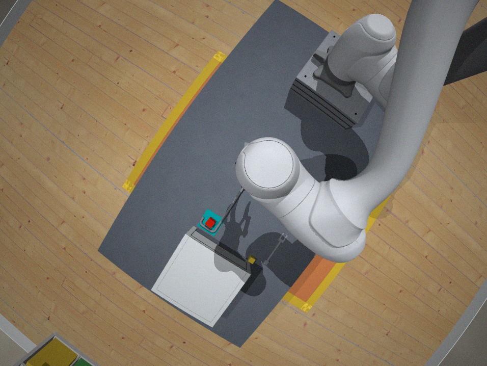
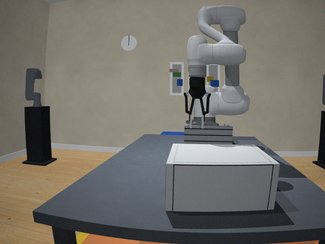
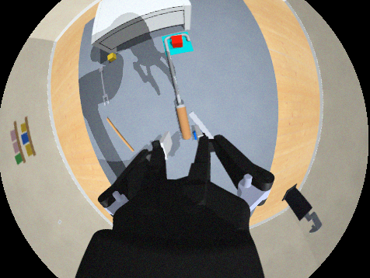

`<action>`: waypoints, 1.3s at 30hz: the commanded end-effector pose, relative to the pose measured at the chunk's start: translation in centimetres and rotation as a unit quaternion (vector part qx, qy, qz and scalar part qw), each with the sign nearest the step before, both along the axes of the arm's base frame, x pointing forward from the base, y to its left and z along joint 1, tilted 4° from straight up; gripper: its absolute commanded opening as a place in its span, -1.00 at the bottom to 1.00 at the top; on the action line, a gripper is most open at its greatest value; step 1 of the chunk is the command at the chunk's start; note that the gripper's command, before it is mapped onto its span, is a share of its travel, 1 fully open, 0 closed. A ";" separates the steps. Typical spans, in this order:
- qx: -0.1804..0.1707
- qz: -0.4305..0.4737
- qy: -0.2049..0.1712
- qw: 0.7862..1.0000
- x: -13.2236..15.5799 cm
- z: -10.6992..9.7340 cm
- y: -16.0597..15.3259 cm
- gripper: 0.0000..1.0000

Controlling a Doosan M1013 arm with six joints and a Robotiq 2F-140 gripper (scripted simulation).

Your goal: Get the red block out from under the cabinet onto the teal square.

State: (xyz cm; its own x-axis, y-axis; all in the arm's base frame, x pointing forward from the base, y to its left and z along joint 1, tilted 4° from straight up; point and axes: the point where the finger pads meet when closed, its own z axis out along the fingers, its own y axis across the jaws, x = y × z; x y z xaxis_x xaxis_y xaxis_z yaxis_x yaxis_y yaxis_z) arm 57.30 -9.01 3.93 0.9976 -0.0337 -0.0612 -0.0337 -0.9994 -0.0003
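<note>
The gripper [image 2: 196, 123] hung above the dark table [image 1: 251, 78], its fingers part-way apart and holding nothing, the pale pads [image 2: 189, 122] pointing straight down with open air beneath them. Directly under the fingertips lay the wooden handle of the hook tool [image 3: 183, 120], flat on the table, its thin shaft running away ahead of the gripper. At the far end of that shaft the hook curled around the red block [image 1: 210, 223], which sat on the teal square [image 1: 203, 217] with teal showing on the sides the top view left uncovered. The square's far edge lay just beside the open front of the white cabinet [image 1: 200, 276], which stood beyond the block as seen from the gripper. Ahead and off to the gripper's side, a small yellow block [image 1: 251, 259] rested at the cabinet's front corner, with a second slim fork-tipped tool [image 1: 274, 249] near it and a thin wooden stick [image 3: 120, 134] closer in. Bare table stretched between the gripper and the square on either side of the shaft, and the table's long edge ran well beyond the square.
</note>
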 end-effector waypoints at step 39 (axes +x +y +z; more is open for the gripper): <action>0.000 0.000 0.000 1.000 0.1 1.8 0.0 -0.33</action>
